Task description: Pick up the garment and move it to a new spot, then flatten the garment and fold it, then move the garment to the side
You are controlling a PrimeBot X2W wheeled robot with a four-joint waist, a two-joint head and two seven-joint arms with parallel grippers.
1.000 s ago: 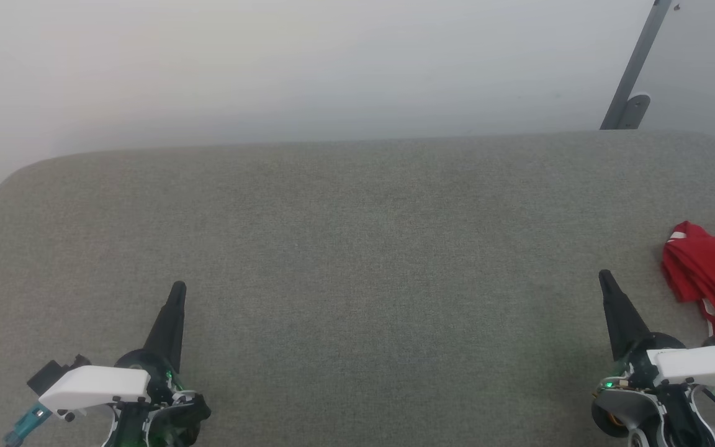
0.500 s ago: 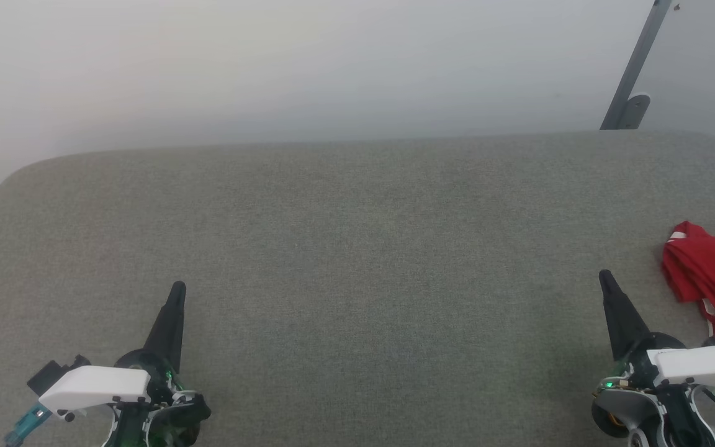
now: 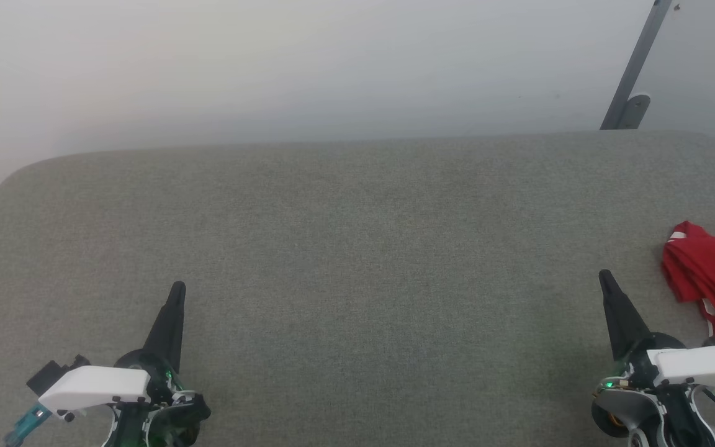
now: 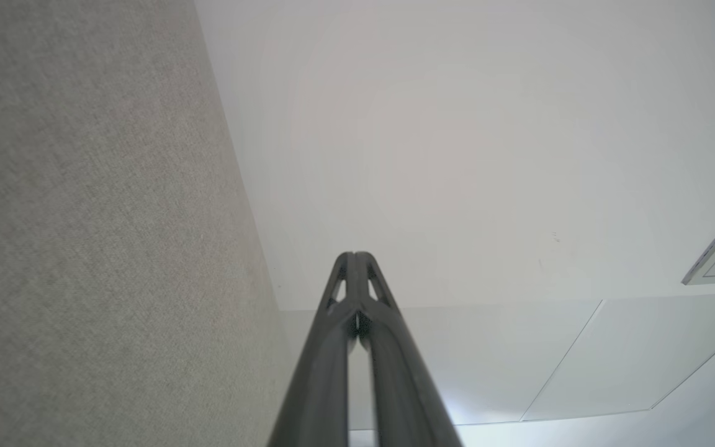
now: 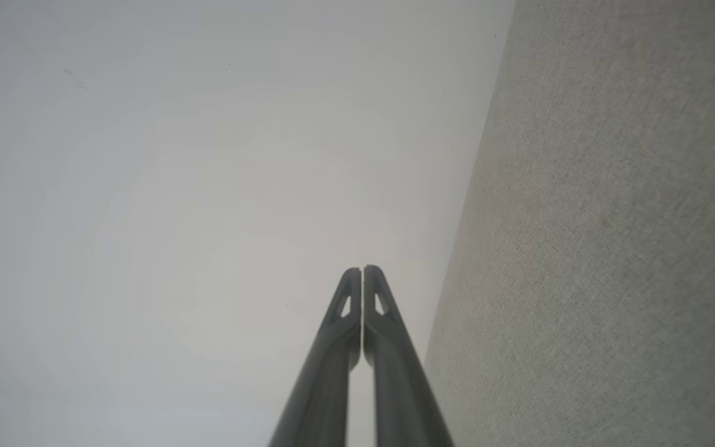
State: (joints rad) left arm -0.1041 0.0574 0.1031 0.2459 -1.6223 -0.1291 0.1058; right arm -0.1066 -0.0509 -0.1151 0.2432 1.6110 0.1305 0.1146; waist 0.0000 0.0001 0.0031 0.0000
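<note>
No legible text, label, brand, number or sign. Red garment (image 3: 714, 279) bunched at right edge of grey surface (image 3: 357, 248): visible folds plain, white trim only, no lettering discernible.

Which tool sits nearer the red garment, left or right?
The right tool: the garment lies bunched just beside it, while the left tool sits far across the grey surface.

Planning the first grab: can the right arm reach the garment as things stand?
Probably yes: the garment lies close beside the right gripper on the grey surface, nothing between them, though that gripper is shut.
</note>
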